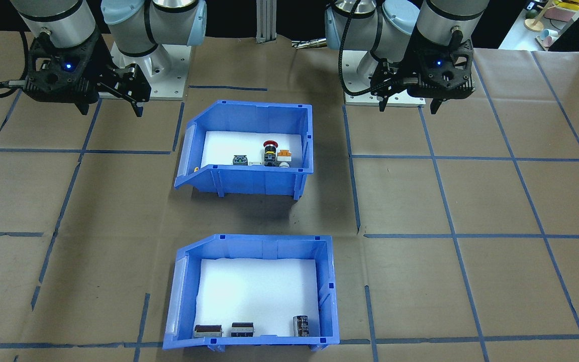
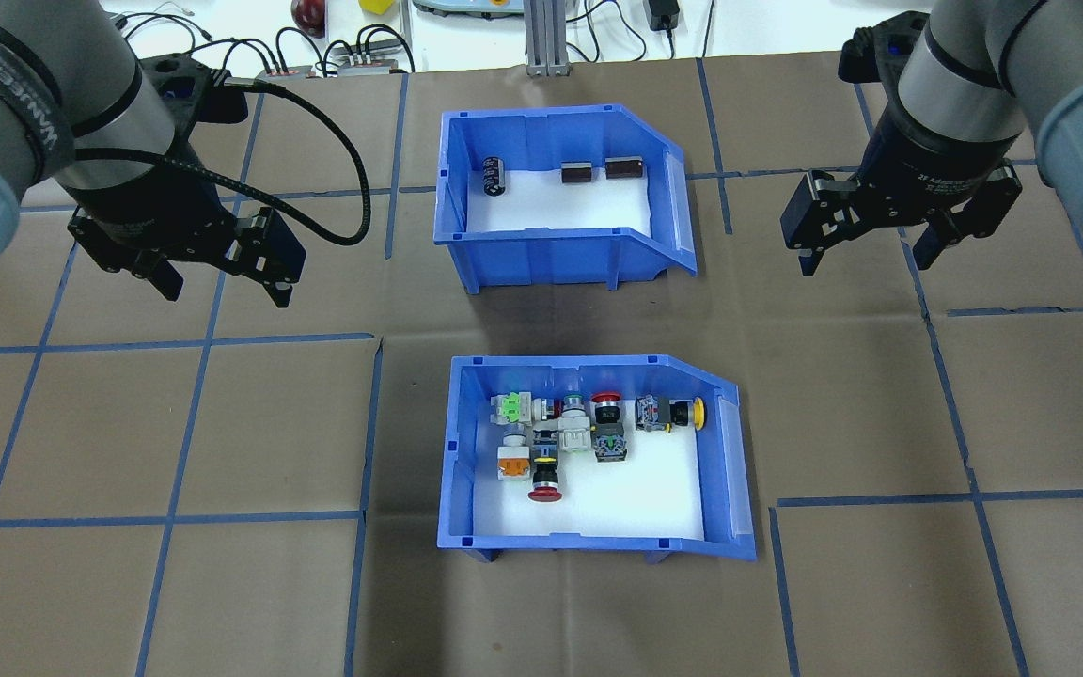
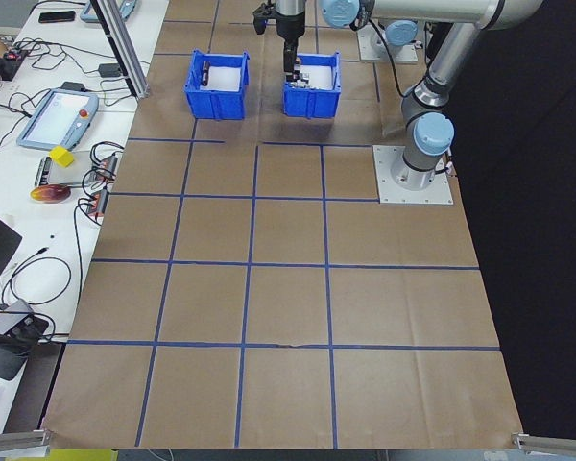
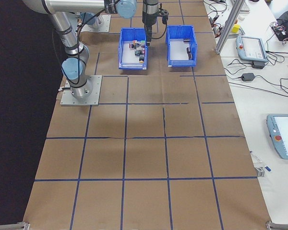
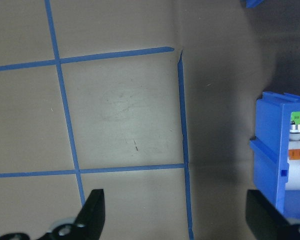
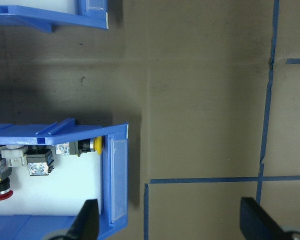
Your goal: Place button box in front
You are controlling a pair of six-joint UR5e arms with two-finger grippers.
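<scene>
Button box point(image 2: 588, 451): blue bin with a white liner, sat on the table point(image 2: 222, 564) in the row nearer the robot, pretty much centred between the two arms. Nothing was touching it.
Inside it: a bunch of switches, red mushroom one point(image 2: 546, 491), an orange one point(image 2: 512, 464), green point(image 2: 508, 407), yellow point(image 2: 698, 413), mostly crowded toward the far wall.
Other bin point(image 2: 556, 193): same blue type, straight behind the first, on the far side, only a few dark little parts along its far wall.
Left claw point(image 2: 220, 282): released, fingers spread, hung over bare table, well off to the box's left.
Right claw point(image 2: 866, 256): also released, held nothing, off to the right of the button box.
</scene>
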